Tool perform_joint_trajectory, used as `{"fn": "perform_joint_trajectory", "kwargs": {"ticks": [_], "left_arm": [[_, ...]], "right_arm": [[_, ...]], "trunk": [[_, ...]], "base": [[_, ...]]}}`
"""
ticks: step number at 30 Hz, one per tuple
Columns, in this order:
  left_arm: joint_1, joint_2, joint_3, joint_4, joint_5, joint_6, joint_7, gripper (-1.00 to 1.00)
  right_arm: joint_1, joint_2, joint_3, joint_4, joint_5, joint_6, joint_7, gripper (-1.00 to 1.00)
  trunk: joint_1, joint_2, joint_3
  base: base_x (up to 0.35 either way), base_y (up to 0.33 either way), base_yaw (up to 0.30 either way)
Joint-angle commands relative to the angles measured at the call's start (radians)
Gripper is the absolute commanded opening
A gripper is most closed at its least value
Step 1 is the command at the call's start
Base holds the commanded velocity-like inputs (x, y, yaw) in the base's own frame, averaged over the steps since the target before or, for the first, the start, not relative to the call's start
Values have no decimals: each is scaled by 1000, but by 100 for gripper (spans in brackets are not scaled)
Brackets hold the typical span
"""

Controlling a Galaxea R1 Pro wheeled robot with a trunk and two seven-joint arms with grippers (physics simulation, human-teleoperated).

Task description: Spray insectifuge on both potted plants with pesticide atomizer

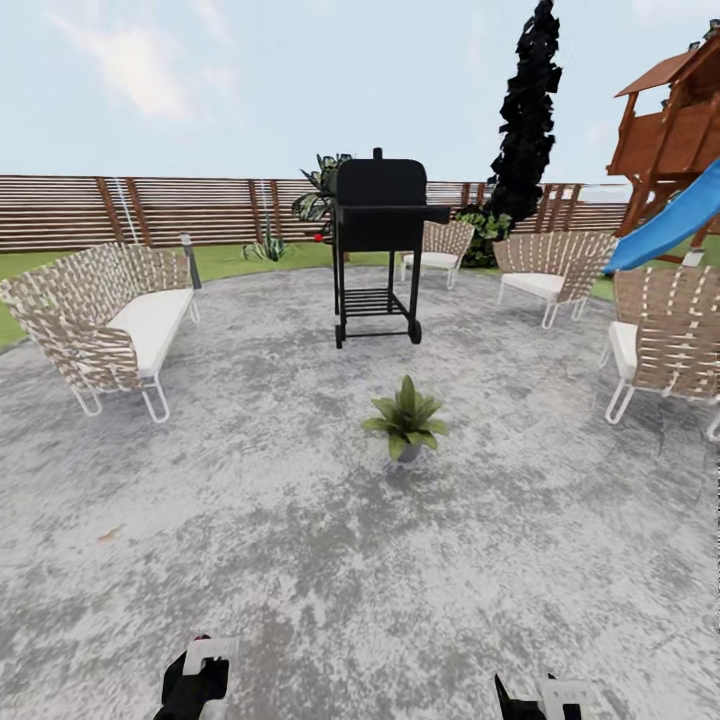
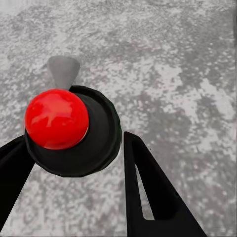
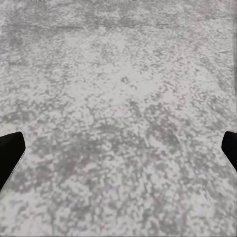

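Observation:
A potted plant (image 1: 406, 420), a low rosette of pointed green leaves in a small grey pot, stands mid-patio ahead of me. A second low rosette (image 1: 268, 247) sits far off on the lawn by the fence. My left gripper (image 1: 195, 682) (image 2: 74, 142) is at the bottom edge, shut on the pesticide atomizer (image 2: 101, 131). From above the atomizer is a dark round body with a red knob and a grey nozzle. My right gripper (image 1: 545, 700) (image 3: 118, 153) is open over bare patio, nothing between its fingers. I cannot make out any insectifuge specks on the leaves.
A black grill cart (image 1: 378, 240) stands beyond the plant. A woven sofa (image 1: 105, 325) is at left, woven chairs (image 1: 665, 345) at right and back. A bollard lamp (image 1: 188, 258), the slatted fence (image 1: 150, 210) and a blue slide (image 1: 665, 230) border the patio.

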Motion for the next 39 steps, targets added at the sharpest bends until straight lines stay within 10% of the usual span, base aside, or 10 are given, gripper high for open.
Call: {"fn": "perform_joint_trajectory", "kwargs": {"ticks": [1, 39], "left_arm": [[0, 1, -9, -1, 1, -1, 8, -100], [0, 0, -9, -1, 1, -1, 6, -100]], "right_arm": [[-1, 0, 5, 1, -11, -3, 6, 100], [-1, 0, 5, 1, -11, -3, 6, 100]], "trunk": [[0, 0, 0], [0, 0, 7]], "base": [[282, 209, -242], [218, 263, -195]]}}
